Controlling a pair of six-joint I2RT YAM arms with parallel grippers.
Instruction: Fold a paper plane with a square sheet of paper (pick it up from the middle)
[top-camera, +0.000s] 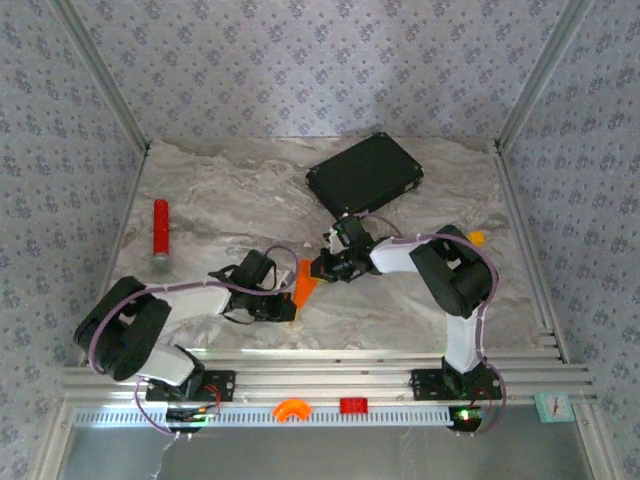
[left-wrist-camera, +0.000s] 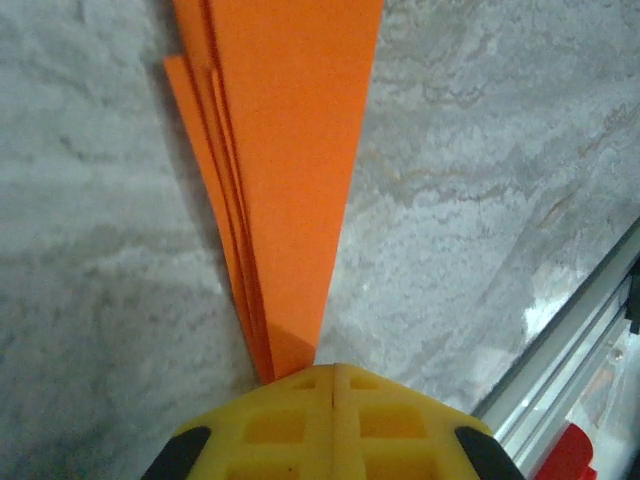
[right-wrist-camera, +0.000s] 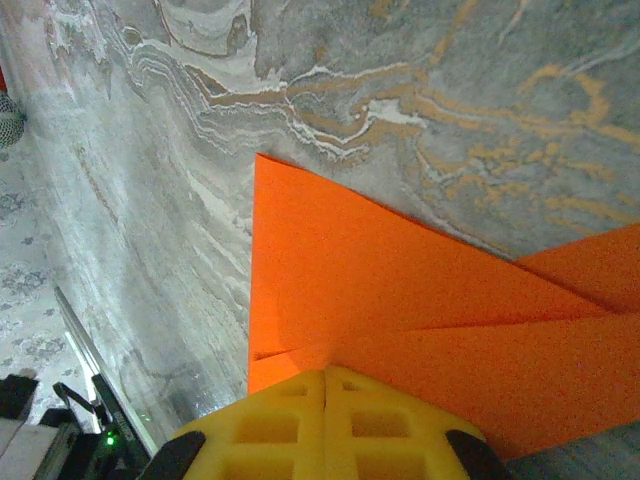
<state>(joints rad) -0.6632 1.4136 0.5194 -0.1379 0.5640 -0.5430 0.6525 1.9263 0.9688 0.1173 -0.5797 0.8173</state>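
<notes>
Nearest you, your left gripper (left-wrist-camera: 335, 372) is pressing on the narrow tip of the paper plane (left-wrist-camera: 290, 150), whose layers run toward twelve o'clock. At its one o'clock, your right gripper (right-wrist-camera: 325, 375) presses on the broader folds. The folding looks nearly finished; a final crease may be left.

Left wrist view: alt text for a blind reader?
The left gripper, yellow fingers shut, presses on the narrow end of a folded orange paper plane that widens away over a grey marbled table. A metal rail crosses the lower right.
</notes>
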